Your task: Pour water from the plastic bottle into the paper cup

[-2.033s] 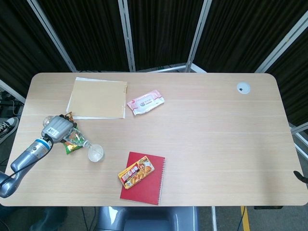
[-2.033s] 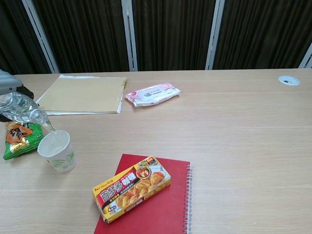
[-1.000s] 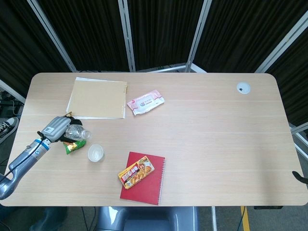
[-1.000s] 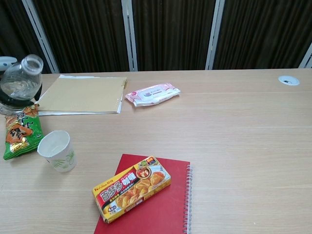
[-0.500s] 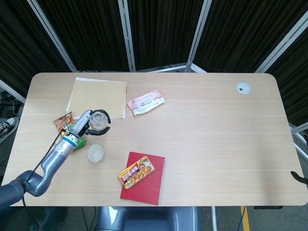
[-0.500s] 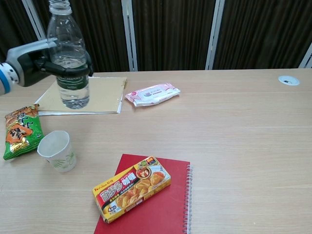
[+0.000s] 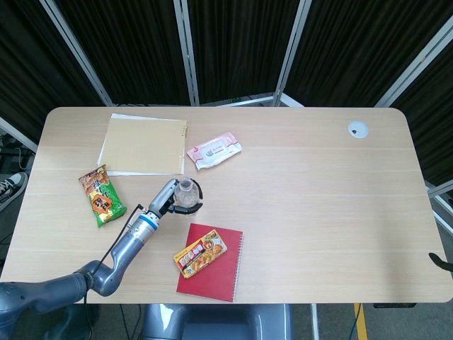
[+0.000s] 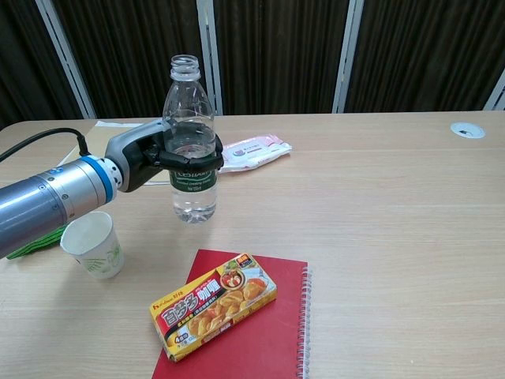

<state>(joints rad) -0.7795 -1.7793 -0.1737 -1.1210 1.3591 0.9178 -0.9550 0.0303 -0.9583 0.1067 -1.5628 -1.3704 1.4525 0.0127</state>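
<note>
Near the front left part of the table (image 8: 379, 197), the left hand (image 8: 150, 162) grips the plastic bottle (image 8: 192, 150) around its middle and holds it upright, just beyond the red notebook (image 8: 260, 332). The bottle is clear, ribbed and has no cap; some water is left inside. The paper cup (image 8: 93, 245) stands to the left of it, white with a small green print. I judge the pouring is finished and only setting the bottle down is left. Only the right hand's fingertips are visible, at the right edge of the head view.

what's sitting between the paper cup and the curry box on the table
Nothing: in the chest view only bare table separates the paper cup from the curry box.
</note>
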